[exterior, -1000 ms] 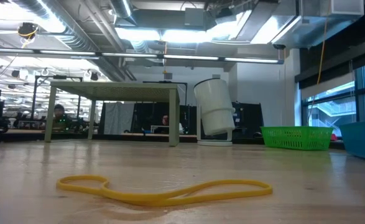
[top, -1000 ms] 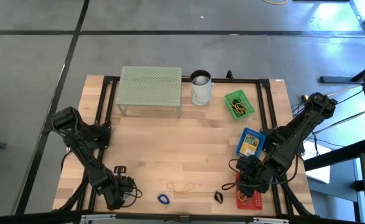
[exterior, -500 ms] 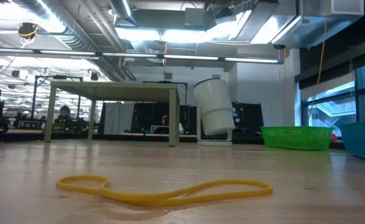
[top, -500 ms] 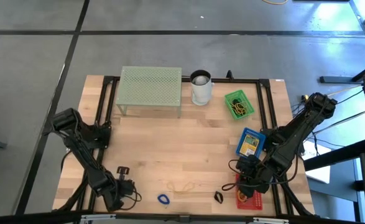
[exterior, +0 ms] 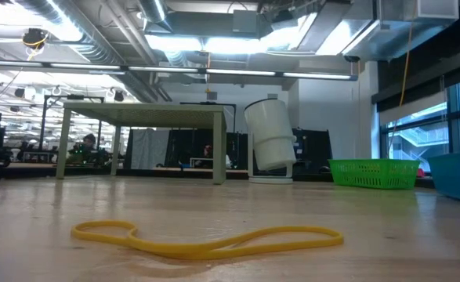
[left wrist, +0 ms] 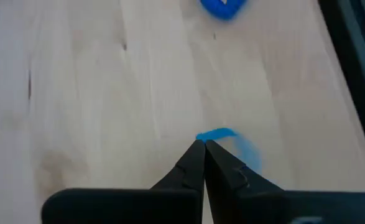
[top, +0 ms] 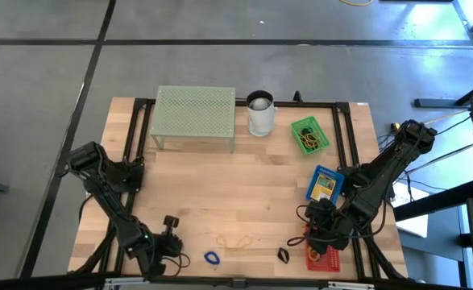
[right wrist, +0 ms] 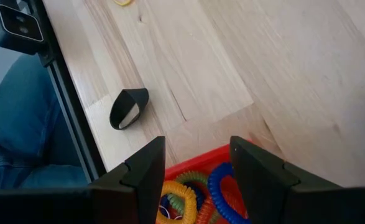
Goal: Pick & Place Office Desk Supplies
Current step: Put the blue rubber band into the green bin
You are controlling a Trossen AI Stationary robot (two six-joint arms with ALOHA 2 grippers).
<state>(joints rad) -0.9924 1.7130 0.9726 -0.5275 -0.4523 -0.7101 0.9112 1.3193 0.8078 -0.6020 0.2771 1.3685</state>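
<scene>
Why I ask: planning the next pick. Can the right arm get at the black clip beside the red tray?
Probably yes. The right tool hangs open and empty over the red tray; only bare table separates it from the clip.

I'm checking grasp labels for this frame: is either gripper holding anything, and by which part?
The left gripper is shut on a small blue thing, pinched at its edge by the fingertips. The right gripper is open over the red tray, holding nothing.

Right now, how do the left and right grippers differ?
The left gripper is shut with a small blue piece at its fingertips; the right gripper stands open, holding nothing. The left is over bare table near the front-left corner; the right hovers over the red tray of rubber bands. Both sit near the front edge.
</scene>
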